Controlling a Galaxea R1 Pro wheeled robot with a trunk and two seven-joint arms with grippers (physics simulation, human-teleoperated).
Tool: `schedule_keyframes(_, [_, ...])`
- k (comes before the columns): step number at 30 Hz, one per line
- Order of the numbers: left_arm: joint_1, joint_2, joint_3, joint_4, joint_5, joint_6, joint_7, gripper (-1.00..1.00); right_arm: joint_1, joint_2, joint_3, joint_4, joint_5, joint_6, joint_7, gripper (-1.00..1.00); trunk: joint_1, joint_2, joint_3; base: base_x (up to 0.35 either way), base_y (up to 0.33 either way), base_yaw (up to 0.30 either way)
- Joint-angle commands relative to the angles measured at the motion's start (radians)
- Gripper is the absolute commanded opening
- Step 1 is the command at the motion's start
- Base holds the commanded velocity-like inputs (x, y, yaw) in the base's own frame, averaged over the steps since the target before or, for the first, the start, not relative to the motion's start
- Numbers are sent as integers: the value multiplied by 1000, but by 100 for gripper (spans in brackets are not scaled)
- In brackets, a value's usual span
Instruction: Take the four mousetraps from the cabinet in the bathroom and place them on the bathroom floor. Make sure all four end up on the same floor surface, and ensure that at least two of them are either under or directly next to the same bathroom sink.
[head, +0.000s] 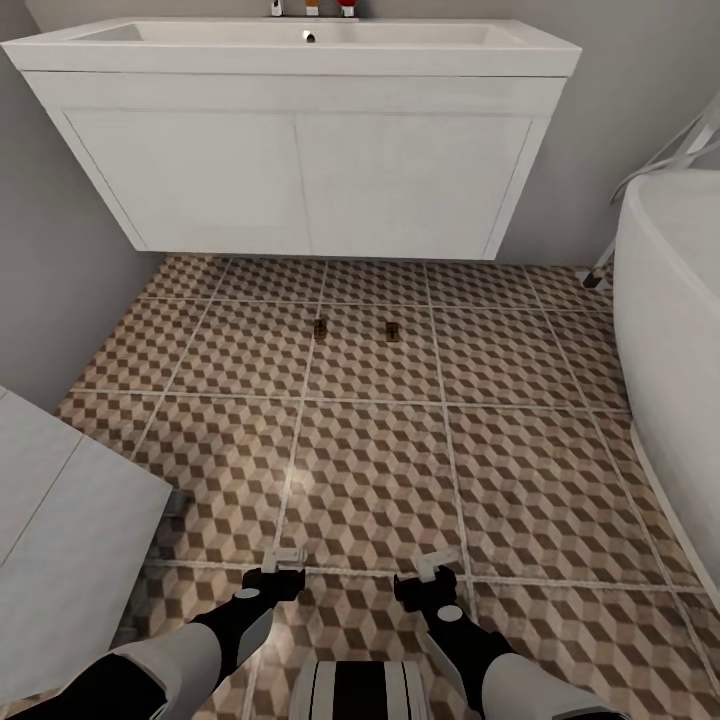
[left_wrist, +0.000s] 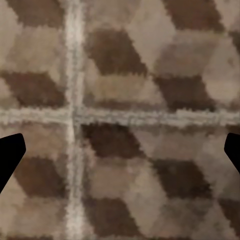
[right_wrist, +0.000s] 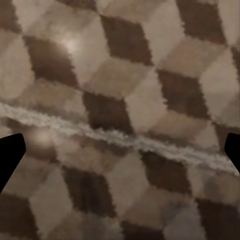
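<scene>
Brown-and-beige cube tiles of the bathroom floor (head: 370, 480) lie right under both tools. Left tool (head: 283, 556) and right tool (head: 437, 566) hang low, spread wide, nothing between their tips in either wrist view. Well ahead of the tools, two mousetraps (head: 320, 328) sit on the floor, just in front of the white sink (head: 300, 60) and its vanity. Two traps look placed; the others aren't visible. Risk: rolling forward or turning could clip the traps, or the bathtub (head: 670, 330) off the right tool's side, or the white panel (head: 60, 530) by the left tool.
</scene>
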Motion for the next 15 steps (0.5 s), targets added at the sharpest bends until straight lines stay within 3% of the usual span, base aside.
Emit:
schedule_keyframes(1, [0, 0, -9, 1, 7, -3, 3, 100, -1, 0, 7, 1, 5, -1, -9, 100, 0, 0, -1, 0, 0, 0])
schedule_keyframes(15, [0, 0, -9, 1, 7, -3, 5, 100, -1, 0, 7, 1, 5, 3, -9, 100, 0, 0, -1, 0, 0, 0])
